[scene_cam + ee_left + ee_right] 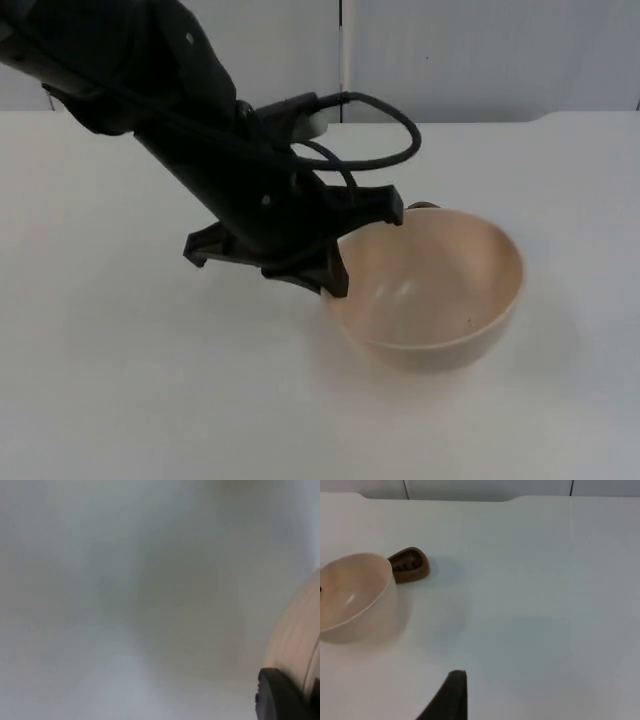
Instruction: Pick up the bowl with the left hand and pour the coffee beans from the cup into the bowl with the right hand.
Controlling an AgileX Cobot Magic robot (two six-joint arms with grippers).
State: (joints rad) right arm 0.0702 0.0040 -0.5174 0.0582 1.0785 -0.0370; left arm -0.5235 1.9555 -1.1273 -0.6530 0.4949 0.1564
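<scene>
The left tool (335,262) sits at the near-left rim of the bowl (440,290), its 2 black fingers clamped on that rim; the bowl seems to be tilted and lifted a little off the white surface (120,380), though the soft shadow beneath it makes this hard to judge. In the left wrist view 1 black fingertip (282,695) presses against the bowl's pale outer wall (300,645), with the blurred surface (125,605) beyond. The bowl is a beige, smooth-sided one, and its inside looks bare apart from a tiny dark speck. Just behind the bowl's far rim, a sliver of the brown cup (423,206) peeks out. From the right wrist view the bowl (355,595) stands beside the cup (409,565), which holds dark coffee beans (407,564) and rests on the surface (530,605) close against the bowl's rim. The right tool (452,700) waits well apart from both, above the bare surface; it stands wide open. A grey wall (480,50) closes off the far end of the surface.
</scene>
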